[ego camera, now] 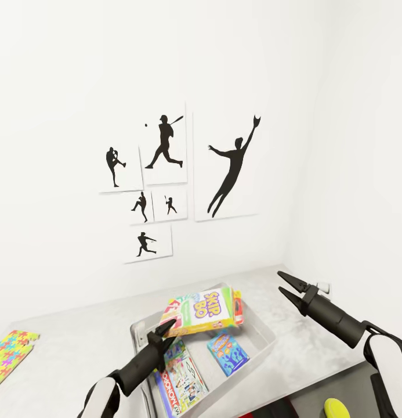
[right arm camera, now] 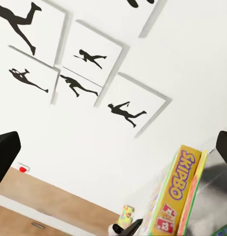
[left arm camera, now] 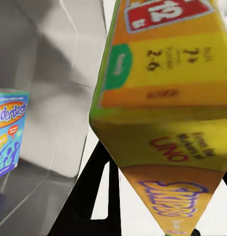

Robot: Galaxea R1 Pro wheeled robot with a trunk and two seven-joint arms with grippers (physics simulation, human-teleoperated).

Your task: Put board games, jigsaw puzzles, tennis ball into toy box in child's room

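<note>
The white wall (ego camera: pixel 61 87) carried black silhouette pictures (ego camera: pixel 230 168). Below it, the pale worktop (ego camera: pixel 79 331) bore the grey toy box (ego camera: pixel 261 337), with a jigsaw puzzle (ego camera: pixel 9 351) lying well apart near the left edge. The left end effector (ego camera: pixel 163 331) was closed on the Skip-Bo board game (ego camera: pixel 203 310), held tilted over the toy box. A blue game box (ego camera: pixel 228 353) lay inside. The right end effector (ego camera: pixel 286 286) hovered open, empty.

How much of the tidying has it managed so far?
Two game boxes, Balderdash and Monopoly, already lie in the toy box. The left claw holds the Skip-Bo box over it. A jigsaw puzzle remains on the table.
</note>
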